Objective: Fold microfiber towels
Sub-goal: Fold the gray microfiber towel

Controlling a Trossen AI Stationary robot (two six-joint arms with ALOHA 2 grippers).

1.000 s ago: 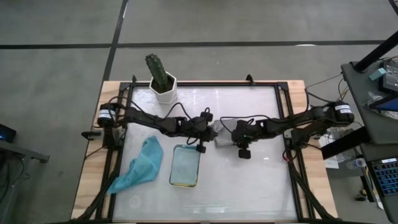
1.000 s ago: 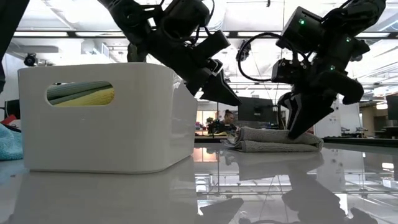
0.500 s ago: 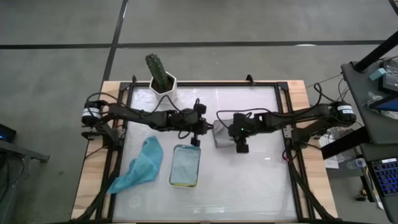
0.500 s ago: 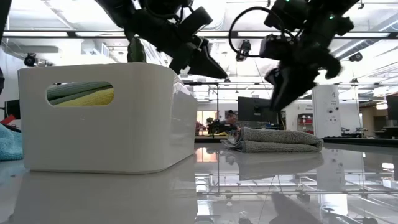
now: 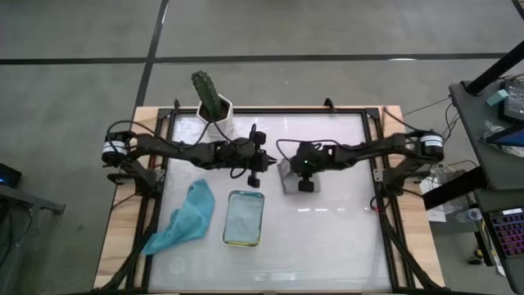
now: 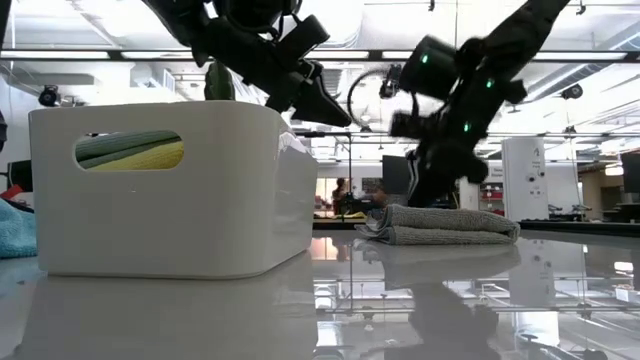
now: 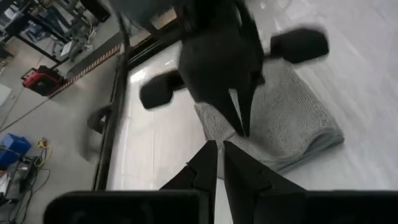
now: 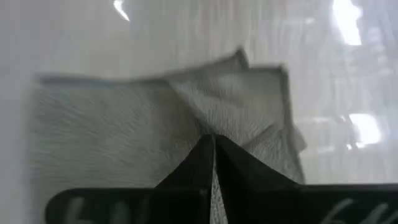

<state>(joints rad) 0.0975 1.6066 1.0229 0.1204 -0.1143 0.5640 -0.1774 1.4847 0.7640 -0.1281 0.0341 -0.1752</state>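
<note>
Glossy white table (image 5: pixel 327 238) in a black frame on a wooden base, seen from above. At the far edge, left of centre, a potted cactus (image 5: pixel 211 100) in a white faceted pot. Near the middle, a white rectangular tray (image 5: pixel 244 218) with handle cut-outs; through one cut-out in the low view, folded pale green and yellow towels (image 6: pixel 130 150) stacked inside. Left of the tray, a crumpled teal towel (image 5: pixel 184 216) lying loose on the table. Right of the tray and a little farther back, a folded grey towel (image 6: pixel 440 224), thick and ribbed in texture, lying flat with one corner flap turned up. Right gripper (image 8: pixel 213 144) poised over this grey towel with fingertips pressed together, clasping nothing that can be seen. Left gripper (image 7: pixel 220 149) raised above the table just left of the grey towel, behind the tray, fingers likewise closed with nothing between them. Both dark arms reaching in from the table's sides and nearly meeting at centre, partly covering the grey towel from above. No readable writing or brand marks anywhere. Open workshop room blurred beyond the table.
</note>
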